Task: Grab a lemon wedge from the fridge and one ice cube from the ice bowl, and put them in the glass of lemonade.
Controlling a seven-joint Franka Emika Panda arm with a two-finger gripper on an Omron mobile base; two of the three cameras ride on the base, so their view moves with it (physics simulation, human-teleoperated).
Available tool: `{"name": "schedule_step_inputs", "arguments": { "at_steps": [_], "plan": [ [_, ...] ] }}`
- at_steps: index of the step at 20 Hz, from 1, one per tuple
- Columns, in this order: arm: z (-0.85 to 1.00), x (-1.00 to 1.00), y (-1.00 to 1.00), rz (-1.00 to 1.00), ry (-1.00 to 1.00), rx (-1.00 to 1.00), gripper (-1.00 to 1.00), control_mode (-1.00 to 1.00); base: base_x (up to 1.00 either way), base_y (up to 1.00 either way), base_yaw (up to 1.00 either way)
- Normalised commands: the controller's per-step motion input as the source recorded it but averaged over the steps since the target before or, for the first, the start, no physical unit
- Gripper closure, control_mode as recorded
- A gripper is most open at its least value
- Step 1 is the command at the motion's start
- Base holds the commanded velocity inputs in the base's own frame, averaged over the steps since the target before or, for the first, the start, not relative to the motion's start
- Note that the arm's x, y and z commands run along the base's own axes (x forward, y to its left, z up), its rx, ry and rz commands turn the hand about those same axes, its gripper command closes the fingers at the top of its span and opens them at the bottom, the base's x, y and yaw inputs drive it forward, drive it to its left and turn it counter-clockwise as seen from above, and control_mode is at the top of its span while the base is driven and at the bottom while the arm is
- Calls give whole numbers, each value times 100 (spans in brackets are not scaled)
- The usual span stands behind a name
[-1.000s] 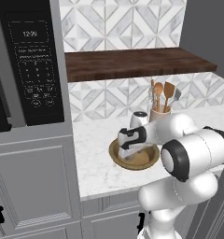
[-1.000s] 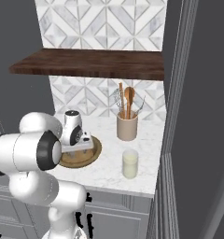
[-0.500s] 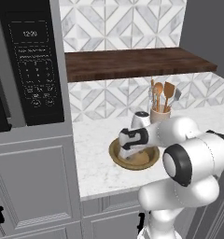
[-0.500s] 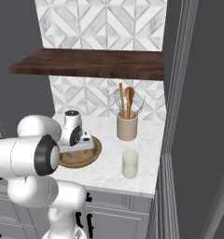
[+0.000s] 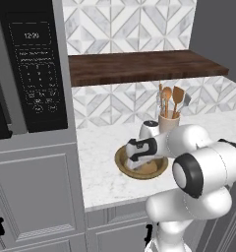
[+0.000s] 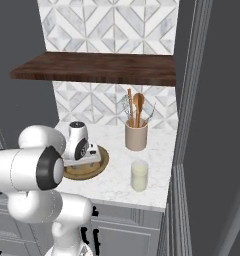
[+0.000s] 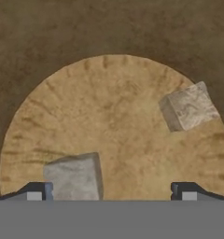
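The pincer (image 7: 111, 189) is down inside the bowl (image 7: 109, 28), with its two tips wide apart and nothing between them. One ice cube (image 7: 75, 176) lies just beside the left tip, more at its inner side than in the middle of the gap. A second cube (image 7: 188, 106) lies farther off on the bowl floor, apart from both tips. In the base views the hand (image 5: 139, 150) hangs over the bowl (image 5: 121, 166) on the white counter (image 5: 100, 167).

The glass (image 6: 139, 175) stands on the counter (image 6: 157, 150) near the bowl (image 6: 99, 165), toward the fridge (image 6: 212, 125) side, and the utensil cup (image 6: 136, 136) is behind it. The glass holds pale liquid; I cannot tell if a wedge is already in it, it is too small to see. No wedge can be seen anywhere.

My judgement: the ice step is in hand but not yet done, because no cube is gripped. The pincer probably needs to move a little sideways so the near cube sits between the tips, then close, lift and go to the glass. The lemon part I cannot judge from here.
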Motion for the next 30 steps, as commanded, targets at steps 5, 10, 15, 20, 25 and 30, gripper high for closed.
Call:
{"name": "schedule_step_inputs", "arguments": {
  "at_steps": [5,10,15,20,25,30],
  "plan": [
    [-8,0,0,0,0,0,-100,-100,0,0,0],
    [-5,0,0,0,0,0,100,-100,0,0,0],
    [-1,0,0,0,0,0,100,-100,0,0,0],
    [0,0,0,0,0,0,100,-100,0,0,0],
    [4,-5,0,0,0,-2,100,-100,0,0,0],
    [69,-38,0,0,0,0,100,-100,0,0,0]
  ]
}}
